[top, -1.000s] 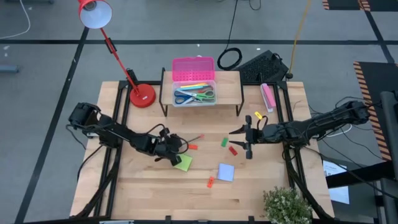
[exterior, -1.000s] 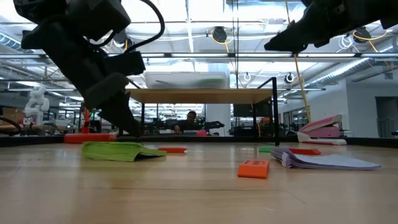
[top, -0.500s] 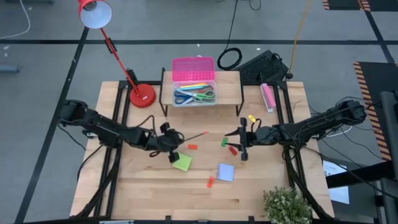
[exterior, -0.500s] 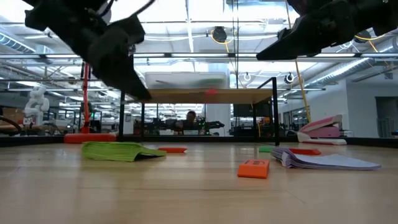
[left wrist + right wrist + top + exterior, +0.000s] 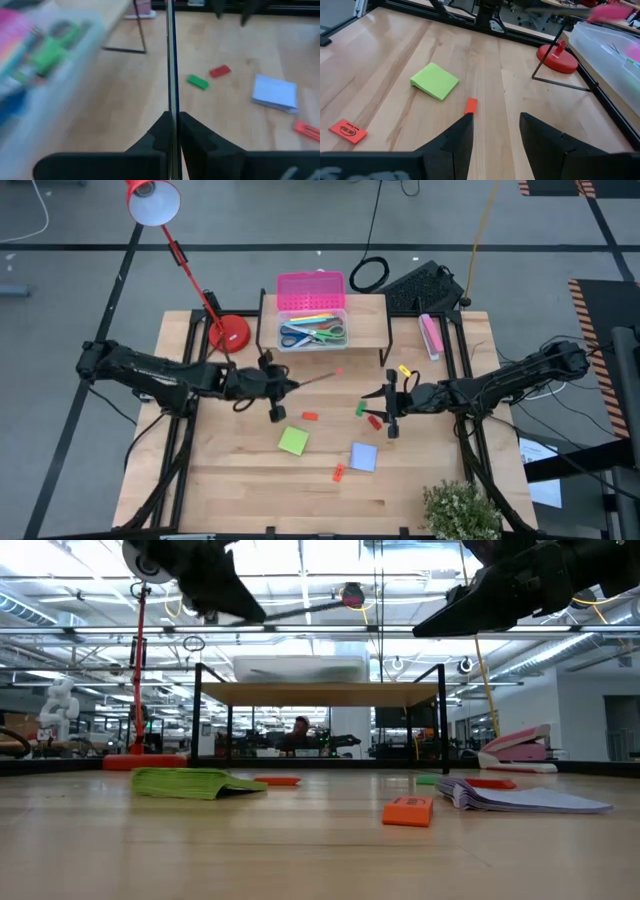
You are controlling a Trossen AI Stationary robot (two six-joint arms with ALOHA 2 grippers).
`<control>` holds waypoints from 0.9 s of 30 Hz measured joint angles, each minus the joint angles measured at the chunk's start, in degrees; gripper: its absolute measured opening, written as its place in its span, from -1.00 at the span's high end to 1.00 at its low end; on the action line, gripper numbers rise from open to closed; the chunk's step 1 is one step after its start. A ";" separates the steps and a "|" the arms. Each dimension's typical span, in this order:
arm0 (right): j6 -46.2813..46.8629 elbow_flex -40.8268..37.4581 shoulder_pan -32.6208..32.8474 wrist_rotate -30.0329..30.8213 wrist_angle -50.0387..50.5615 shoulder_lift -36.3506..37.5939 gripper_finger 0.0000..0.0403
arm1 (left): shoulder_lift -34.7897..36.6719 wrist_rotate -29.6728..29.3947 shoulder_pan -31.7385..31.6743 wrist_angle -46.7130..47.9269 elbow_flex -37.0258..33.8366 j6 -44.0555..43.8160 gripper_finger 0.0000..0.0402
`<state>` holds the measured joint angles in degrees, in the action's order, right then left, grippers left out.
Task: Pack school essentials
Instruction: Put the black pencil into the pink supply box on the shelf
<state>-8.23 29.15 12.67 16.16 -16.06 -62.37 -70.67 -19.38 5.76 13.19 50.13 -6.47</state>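
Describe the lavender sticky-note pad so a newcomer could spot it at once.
Start at the light wooden table and find the small potted plant at its near edge. Left of the plant lies the lavender square sticky-note pad, beside a tiny orange-red eraser. The other pad is green.

Bright even overhead light; left wrist view motion-blurred at edge

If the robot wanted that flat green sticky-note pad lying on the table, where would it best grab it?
Probably by one edge. The green sticky-note pad lies flat on the table, too wide and thin to pinch across. In the low view one edge sits slightly raised, so coming down from above and closing the jaws over that edge looks best. The open right gripper hovers nearby.
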 joint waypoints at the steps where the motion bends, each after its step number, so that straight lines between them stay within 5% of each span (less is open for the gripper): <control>1: -0.05 0.00 0.00 -0.01 -0.02 0.02 0.24 | 0.01 -0.01 -0.87 1.97 1.84 1.47 0.85; 11: -0.90 0.00 0.00 -0.01 0.05 0.00 0.24 | -0.42 2.85 -16.50 12.96 16.53 16.74 0.85; 18: -1.49 0.00 0.00 -0.01 0.07 0.00 0.24 | -4.82 15.40 -31.29 13.13 17.71 25.10 0.85; 27: -1.49 0.00 0.00 -0.02 0.13 0.00 0.24 | -12.79 19.78 -38.22 11.03 17.68 32.77 0.85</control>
<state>-9.72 29.15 12.67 16.14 -15.92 -62.37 -83.46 0.40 -32.45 24.22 67.81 26.30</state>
